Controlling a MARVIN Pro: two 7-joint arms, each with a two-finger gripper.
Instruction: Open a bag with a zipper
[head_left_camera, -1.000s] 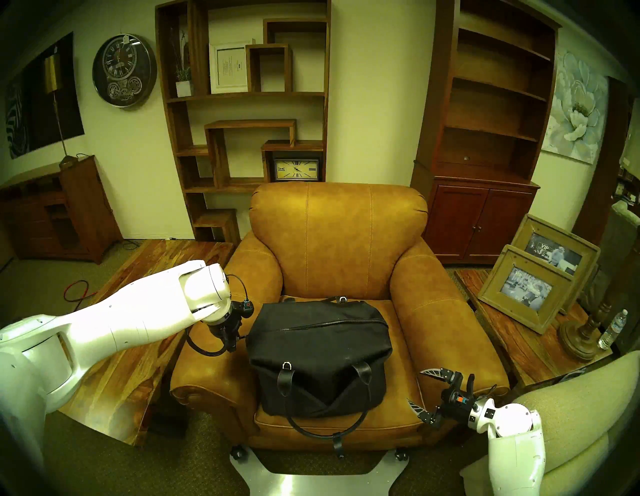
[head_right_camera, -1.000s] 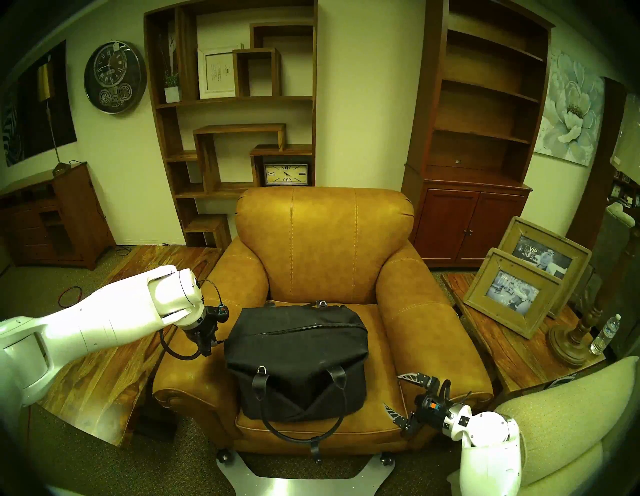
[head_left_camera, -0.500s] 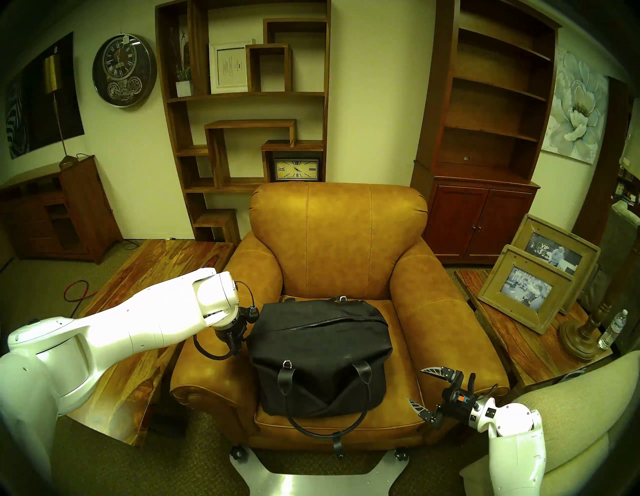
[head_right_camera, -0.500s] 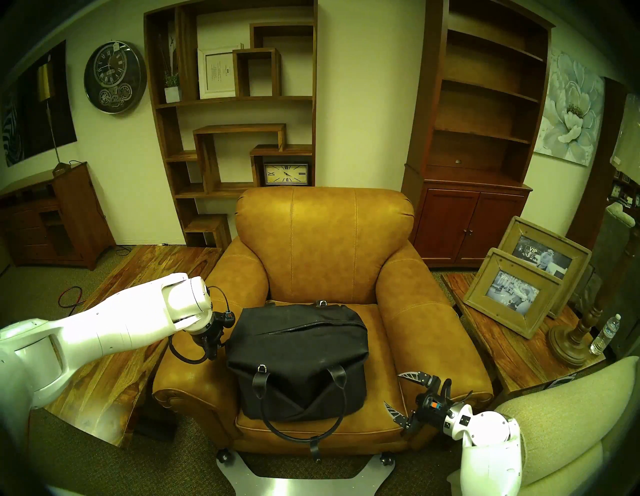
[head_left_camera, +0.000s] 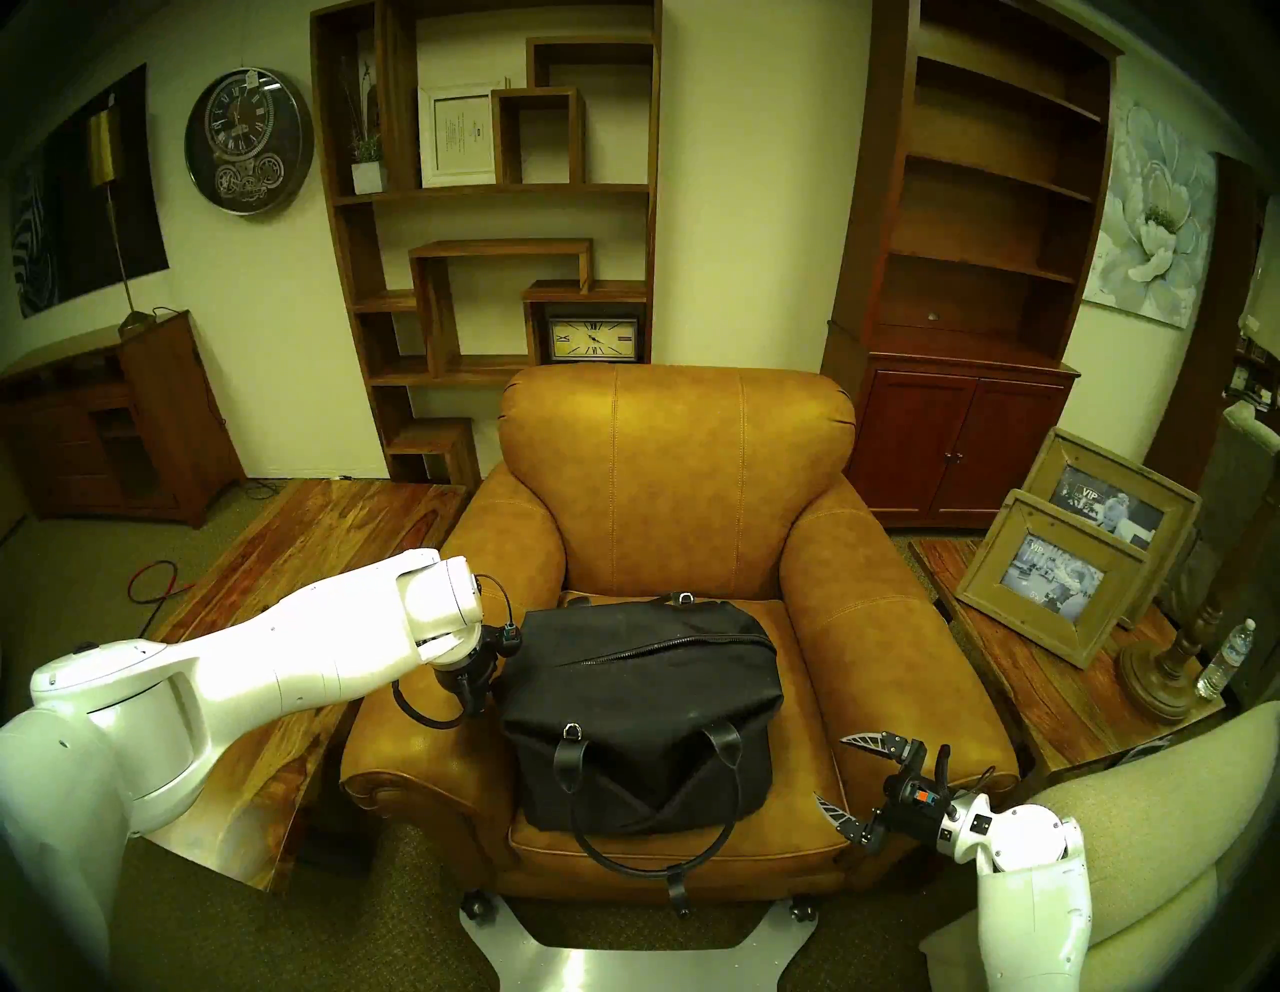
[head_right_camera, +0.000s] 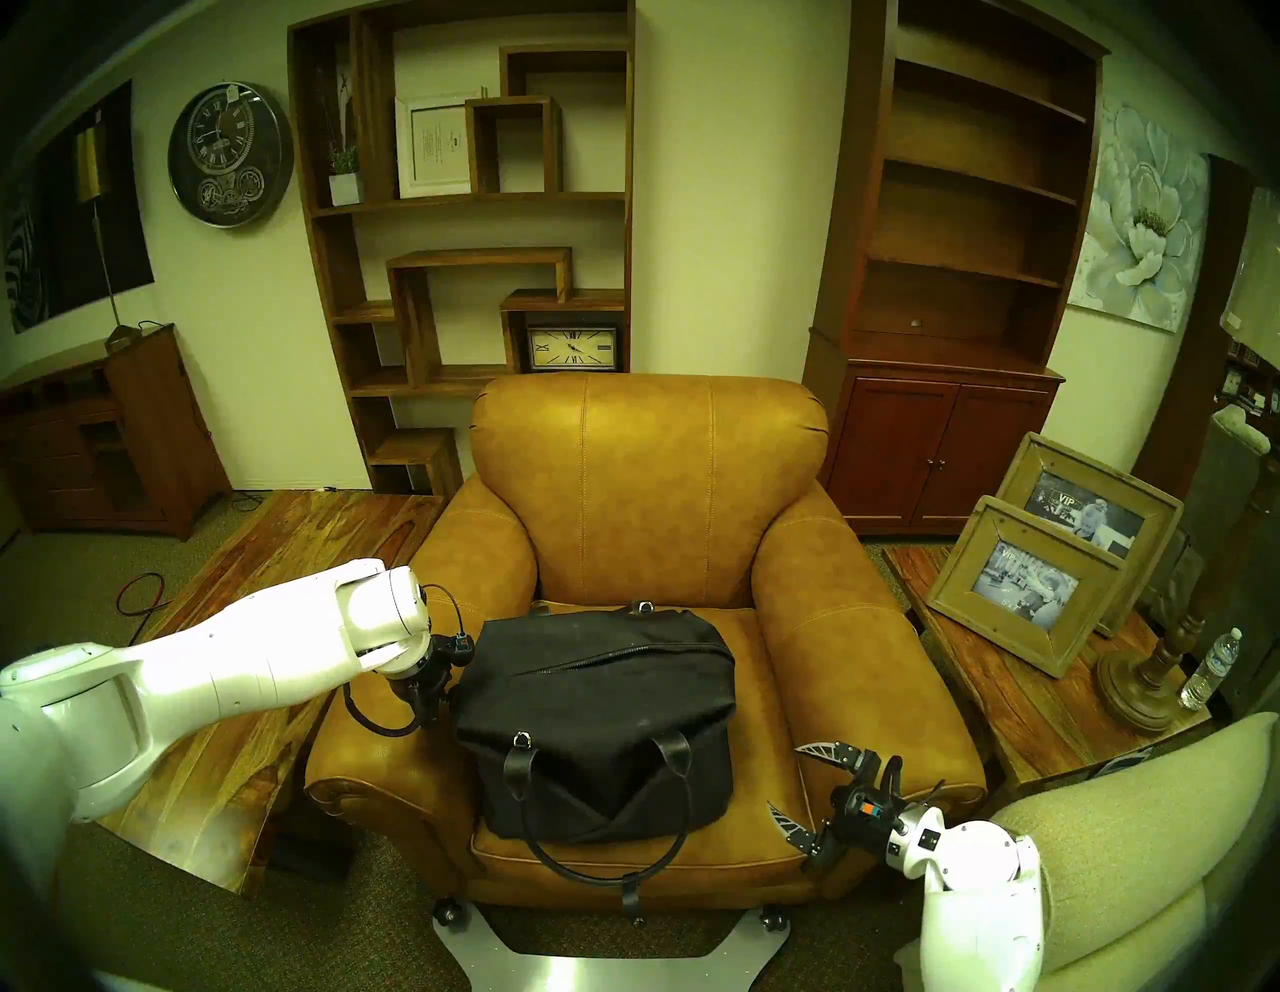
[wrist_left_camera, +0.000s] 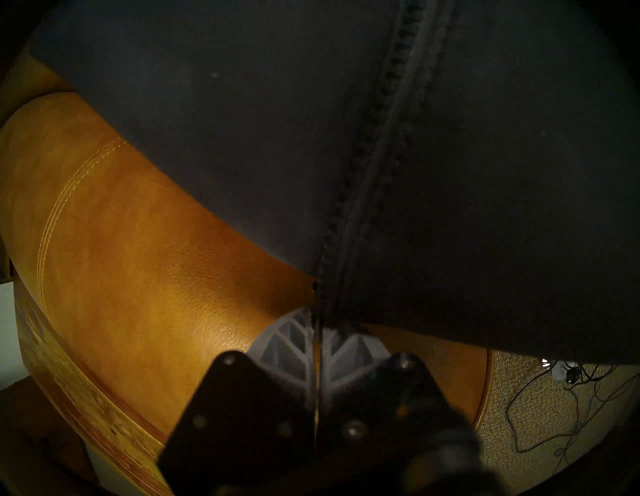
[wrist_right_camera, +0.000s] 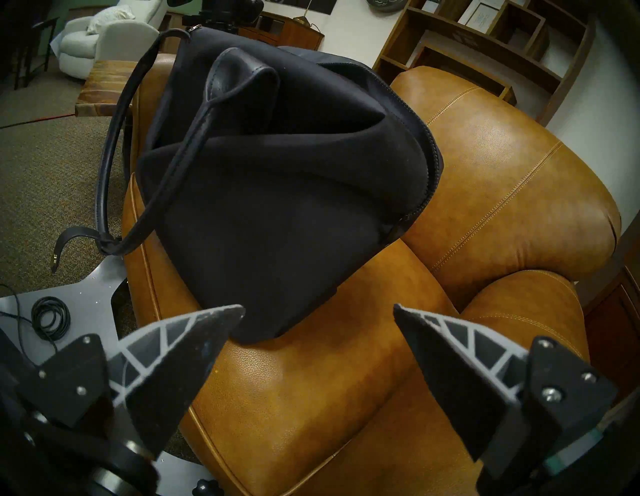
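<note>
I am seeing the bag sitting on the armchair seat, toward its left edge, with the zipper gaping slightly and nothing inside showing. My left gripper is pinching tight at the zipper's left end. My right gripper is hanging wide over the seat's front right corner, holding nothing.

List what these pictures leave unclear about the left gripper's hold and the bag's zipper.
- Left gripper, left wrist view: jaws shut; whether a pull tab sits between them is too dark to tell.
- Left gripper, head views: its fingers are hidden behind the wrist and the bag.
- Zipper, head views: its left end disappears behind the wrist.
- Bag's inside: the zipper gap shows only black.
</note>
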